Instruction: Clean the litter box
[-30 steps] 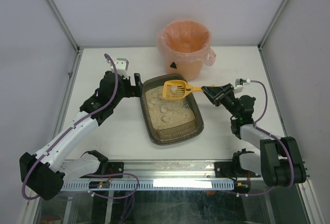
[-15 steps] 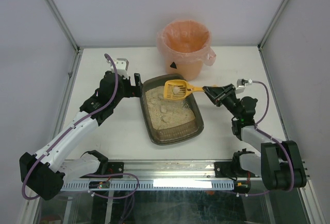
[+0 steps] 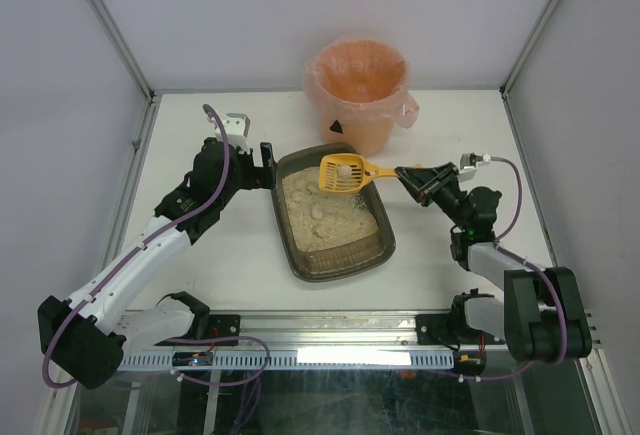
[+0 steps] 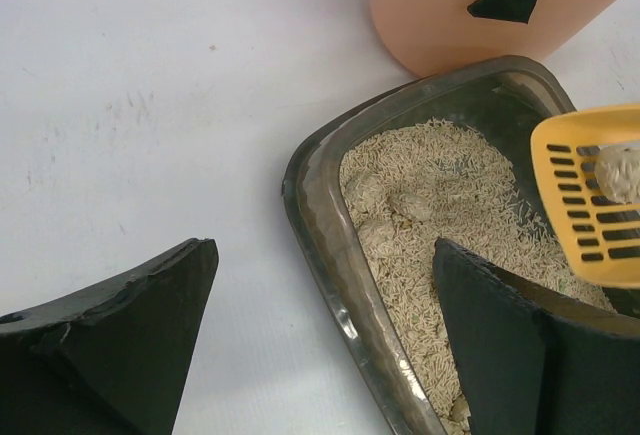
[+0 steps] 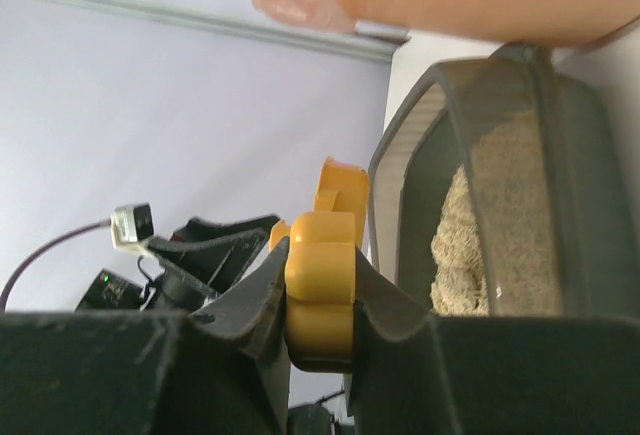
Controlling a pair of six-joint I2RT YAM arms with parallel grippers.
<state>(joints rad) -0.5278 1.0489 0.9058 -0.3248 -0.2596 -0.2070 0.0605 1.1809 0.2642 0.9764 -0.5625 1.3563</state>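
Top external view gives the whole layout, so starting big: white surface [image 3: 250, 290] with the litter box [image 3: 338, 272] roughly in the middle, between the two arms. Its long axis runs near-to-far, a little skewed so the far short end leans left. That far end points pretty much at the orange bucket [image 3: 365, 127], which stands just beyond it. I can't tell if they actually touch.

Left gripper [image 4: 322, 255] is at the box's far-left corner with its jaws apart. Both fingers are up in the air just left of the box, so the left wall isn't between them. From the left wrist view it looks like it's hovering beside the wall, not pinching it.

Right gripper [image 3: 404, 172] is clamped on the handle of the yellow scoop [image 3: 353, 182]; the right wrist view shows both fingers squeezed against the handle end. The scoop lies crosswise to the box, handle out to the right and slotted head pointing left. The head is held over the far end of the litter with a pale clump [image 4: 622, 170] in it.

The bit that matters imo: from the scoop head, the bucket mouth is straight away from the arm bases and a touch right. The right arm is the nearer one and it has the load. So I'd guess the next move is a lift and carry outward over the bucket lip, keeping the head level. A few more lumps [image 4: 400, 205] sit in the litter, so the job doesn't look finished.
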